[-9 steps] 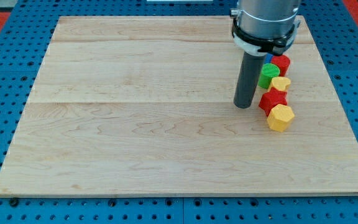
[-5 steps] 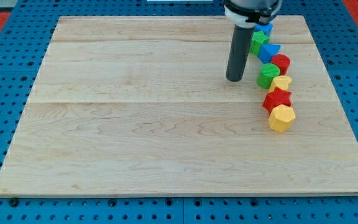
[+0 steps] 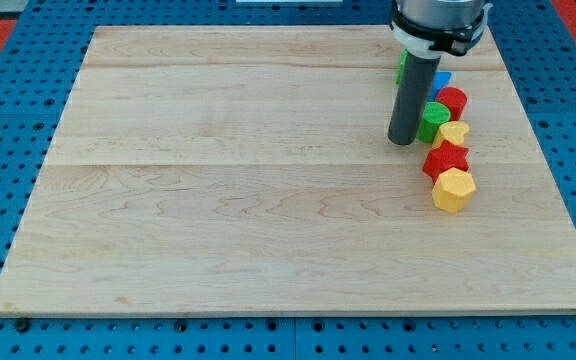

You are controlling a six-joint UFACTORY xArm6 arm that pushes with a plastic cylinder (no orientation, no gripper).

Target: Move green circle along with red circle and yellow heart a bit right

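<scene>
The green circle (image 3: pixel 433 121) sits at the view's right on the wooden board (image 3: pixel 218 200), partly hidden by the rod. The red circle (image 3: pixel 452 102) touches it on the upper right. The yellow heart (image 3: pixel 454 134) lies just below the red circle, to the green circle's lower right. My tip (image 3: pixel 402 141) rests on the board right against the green circle's left side.
A red star (image 3: pixel 445 160) and a yellow hexagon (image 3: pixel 453 189) continue the column below the heart. A blue block (image 3: pixel 440 80) and a green block (image 3: pixel 402 68) sit above, mostly hidden behind the rod.
My tip first went up and to the left, away from the column, then came back right and slightly down to the green circle's left side. The red star and, slightly, the yellow hexagon have shifted a little right; the other blocks look unmoved.
</scene>
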